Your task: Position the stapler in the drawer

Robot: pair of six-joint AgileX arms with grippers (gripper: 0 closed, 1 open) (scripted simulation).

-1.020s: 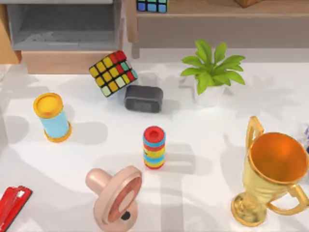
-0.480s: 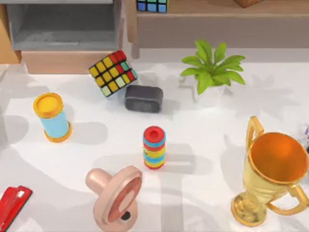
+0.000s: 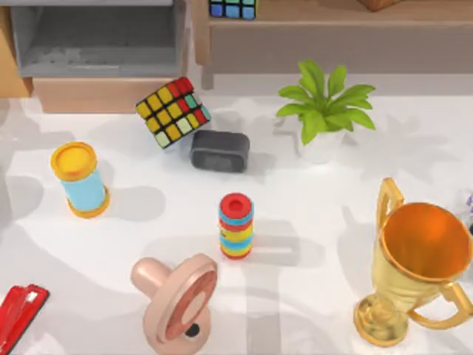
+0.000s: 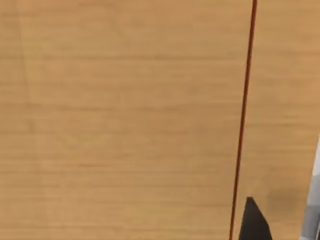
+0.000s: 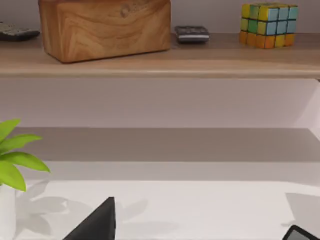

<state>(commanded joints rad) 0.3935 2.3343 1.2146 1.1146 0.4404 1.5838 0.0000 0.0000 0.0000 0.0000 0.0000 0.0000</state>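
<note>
Nothing on the table had shifted; only shadows drifted. The stapler [image 3: 18,316] lay untouched at the near left corner, the drawer [image 3: 96,50] open far behind it. Approach was under way (neither pincer's fingers could be judged); next, the left arm needed to reach the stapler.

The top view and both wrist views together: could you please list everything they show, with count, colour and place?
Flat bright red stapler: one, table's near left corner.
Grey-walled drawer with tan front: one, far left, open.
Colourful puzzle cubes: three, one tilted by the drawer, two on the wooden shelf.
Dark grey rounded box: one, beside the tilted cube.
Yellow-capped blue cylinder: one, left.
Striped ring stack: one, centre.
Pink desk fan: one, near centre.
Green potted plant: one, far right.
Gold trophy cup: one, near right.
Wooden block: one, on the shelf.
</note>
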